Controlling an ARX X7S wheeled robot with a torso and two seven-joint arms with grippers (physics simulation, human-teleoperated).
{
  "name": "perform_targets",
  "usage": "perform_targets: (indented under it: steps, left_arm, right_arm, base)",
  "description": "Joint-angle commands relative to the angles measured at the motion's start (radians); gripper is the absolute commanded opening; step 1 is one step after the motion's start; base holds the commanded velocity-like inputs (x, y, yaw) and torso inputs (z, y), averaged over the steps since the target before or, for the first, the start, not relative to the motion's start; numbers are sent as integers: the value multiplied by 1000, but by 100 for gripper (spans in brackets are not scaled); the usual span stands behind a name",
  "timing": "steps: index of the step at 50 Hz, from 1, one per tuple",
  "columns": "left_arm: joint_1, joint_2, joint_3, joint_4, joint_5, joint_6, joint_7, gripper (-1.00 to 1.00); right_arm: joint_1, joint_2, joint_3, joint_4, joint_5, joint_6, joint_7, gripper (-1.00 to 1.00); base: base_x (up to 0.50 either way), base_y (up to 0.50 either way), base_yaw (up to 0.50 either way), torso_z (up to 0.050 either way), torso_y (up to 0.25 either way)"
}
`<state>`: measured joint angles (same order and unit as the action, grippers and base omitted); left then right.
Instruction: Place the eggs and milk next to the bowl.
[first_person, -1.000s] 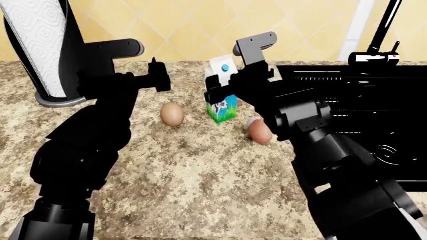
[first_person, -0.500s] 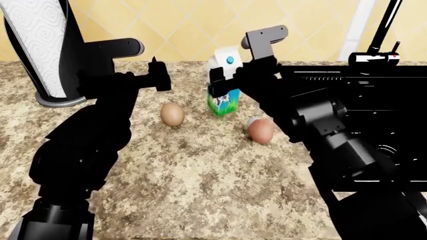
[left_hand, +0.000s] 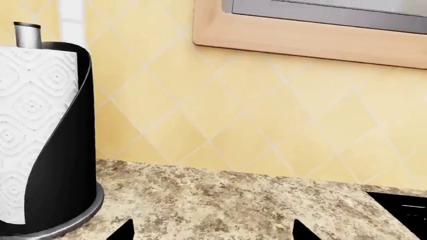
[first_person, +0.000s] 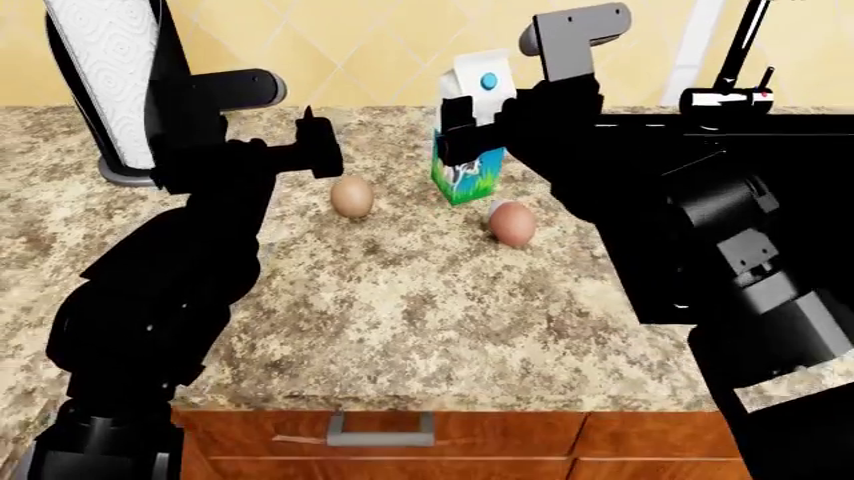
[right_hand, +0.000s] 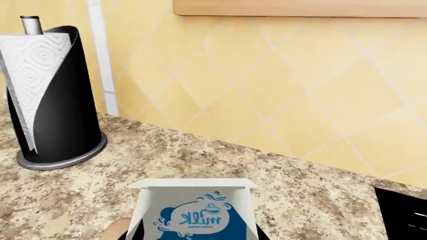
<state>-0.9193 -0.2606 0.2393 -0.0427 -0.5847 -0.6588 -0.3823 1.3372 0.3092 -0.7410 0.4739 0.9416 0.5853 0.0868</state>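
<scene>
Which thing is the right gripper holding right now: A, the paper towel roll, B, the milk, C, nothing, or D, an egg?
B: in the head view the right gripper is clamped on the milk, lifted off the counter, while both eggs lie untouched.

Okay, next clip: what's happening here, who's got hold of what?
The right gripper is clamped on the milk carton and holds it raised off the granite countertop. Two brown eggs, one nearer the left arm and one nearer the right, lie loose on the counter on either side of the carton. The left gripper holds nothing and hovers near the paper towel holder. No bowl shows in any view, so nothing has been placed yet.
</scene>
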Motion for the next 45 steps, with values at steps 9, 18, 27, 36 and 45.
perform_targets:
  steps: [9, 18, 27, 36, 45]
  left_arm:
    - [-4, -3, 0, 16, -15, -9, -8, 100]
    - [3, -3, 6, 30, -19, -12, -12, 100]
    - [52, -30, -13, 103, -42, -15, -22, 100]
    - [58, -39, -19, 134, -52, -21, -32, 100]
    - [95, -66, -31, 214, -74, -34, -44, 100]
  right_arm:
    - [22, 80, 48, -220, 40, 70, 77, -100]
    - [7, 107, 52, -258, 53, 87, 96, -100]
    - [-55, 171, 41, -389, 57, 128, 189, -100]
    - [-62, 193, 42, -420, 68, 174, 259, -100]
    - [-102, 253, 101, -517, 131, 183, 321, -100]
  base:
    - [-500, -1, 0, 0, 0]
    - [-500, -1, 0, 0, 0]
    - [-319, 0, 0, 0, 0]
    - [-56, -135, 0, 0, 0]
    - [-198, -500, 0, 0, 0]
